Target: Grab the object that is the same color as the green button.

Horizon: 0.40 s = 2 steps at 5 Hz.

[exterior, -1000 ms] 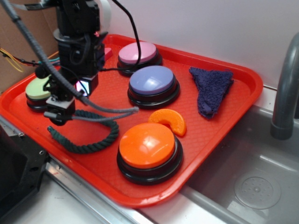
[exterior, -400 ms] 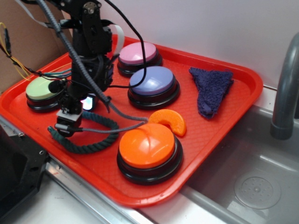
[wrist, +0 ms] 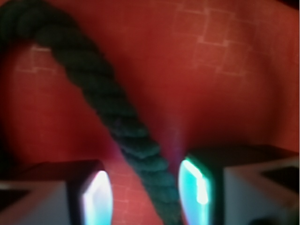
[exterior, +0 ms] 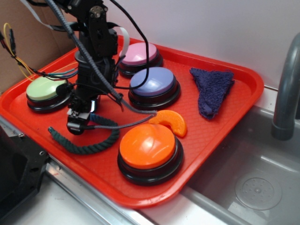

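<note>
The object, a dark green twisted rope [exterior: 96, 146], lies in a U shape on the red tray [exterior: 225, 117] near its front left. The green button [exterior: 46, 89] with a pale green dome stands at the tray's left end. My gripper [exterior: 77, 123] is low over the rope's upper limb. In the wrist view the rope [wrist: 119, 122] runs from the upper left down between my gripper [wrist: 147, 187] fingers. It lies close to the right pad [wrist: 194, 185], and red tray shows between it and the left pad. The jaws are open.
An orange button [exterior: 147, 146], a lilac button [exterior: 153, 80] and a pink button [exterior: 137, 53] stand on the tray. An orange slice-shaped piece [exterior: 169, 120] and a purple cloth [exterior: 212, 90] lie there too. A sink [exterior: 253, 183] and a grey pipe [exterior: 286, 93] are to the right.
The arm has moved right and down, so the green button is now uncovered. The gripper has dropped onto the rope's upper limb. The rope has not moved.
</note>
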Available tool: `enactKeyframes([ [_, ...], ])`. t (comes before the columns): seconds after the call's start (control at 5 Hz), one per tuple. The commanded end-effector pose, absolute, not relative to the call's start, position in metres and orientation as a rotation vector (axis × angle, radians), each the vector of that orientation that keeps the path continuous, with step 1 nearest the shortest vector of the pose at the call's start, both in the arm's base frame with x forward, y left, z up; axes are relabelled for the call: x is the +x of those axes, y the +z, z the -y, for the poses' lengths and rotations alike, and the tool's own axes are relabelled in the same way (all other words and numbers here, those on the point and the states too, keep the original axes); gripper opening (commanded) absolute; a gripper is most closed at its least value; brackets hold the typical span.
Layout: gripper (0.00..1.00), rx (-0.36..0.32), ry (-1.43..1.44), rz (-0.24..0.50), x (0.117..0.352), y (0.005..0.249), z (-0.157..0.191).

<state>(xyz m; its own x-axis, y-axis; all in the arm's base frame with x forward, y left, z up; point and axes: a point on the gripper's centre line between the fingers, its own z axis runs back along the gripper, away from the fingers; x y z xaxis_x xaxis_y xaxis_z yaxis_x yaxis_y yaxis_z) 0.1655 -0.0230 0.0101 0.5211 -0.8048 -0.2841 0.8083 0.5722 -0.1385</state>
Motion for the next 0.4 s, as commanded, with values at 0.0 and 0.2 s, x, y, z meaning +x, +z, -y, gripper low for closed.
enactKeyframes([
  [0.0, 0.0, 0.133, -0.942, -0.341, 0.1387, -0.0012, 0.0344],
  [0.2, 0.0, 0.157, -0.944, -0.344, 0.137, 0.0011, 0.0383],
])
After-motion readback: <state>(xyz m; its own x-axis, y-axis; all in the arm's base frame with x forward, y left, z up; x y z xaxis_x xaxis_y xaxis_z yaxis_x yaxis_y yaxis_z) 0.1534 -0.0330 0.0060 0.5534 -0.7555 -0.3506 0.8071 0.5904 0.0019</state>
